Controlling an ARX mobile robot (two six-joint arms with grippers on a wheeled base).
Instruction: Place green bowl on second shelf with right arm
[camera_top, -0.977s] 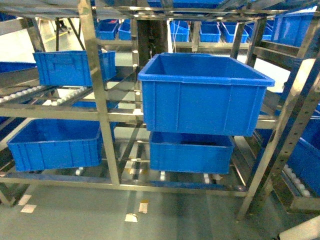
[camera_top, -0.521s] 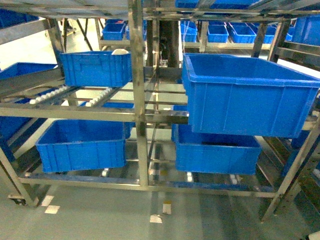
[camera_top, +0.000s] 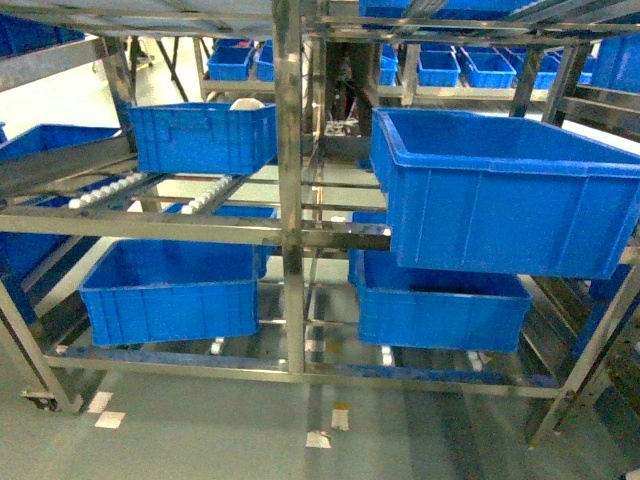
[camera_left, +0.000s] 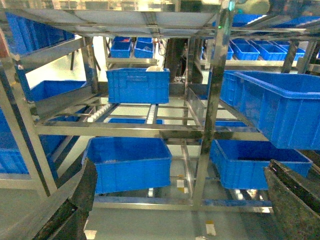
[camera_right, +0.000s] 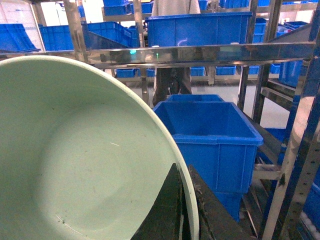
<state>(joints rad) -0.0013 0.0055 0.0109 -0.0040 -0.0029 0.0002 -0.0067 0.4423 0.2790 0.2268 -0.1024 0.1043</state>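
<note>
Now my right gripper (camera_right: 182, 210) clamps the green bowl (camera_right: 75, 160); the rack has slid rightward ahead, so the second shelf (camera_top: 200, 195) is nearly lined up.

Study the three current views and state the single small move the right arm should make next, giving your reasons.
Probably carry the green bowl forward toward the second shelf. The right gripper already clamps the bowl's rim, but the rack stands well ahead of it. The head view shows bare roller rails left of the large blue crate, the likeliest landing spot.
</note>
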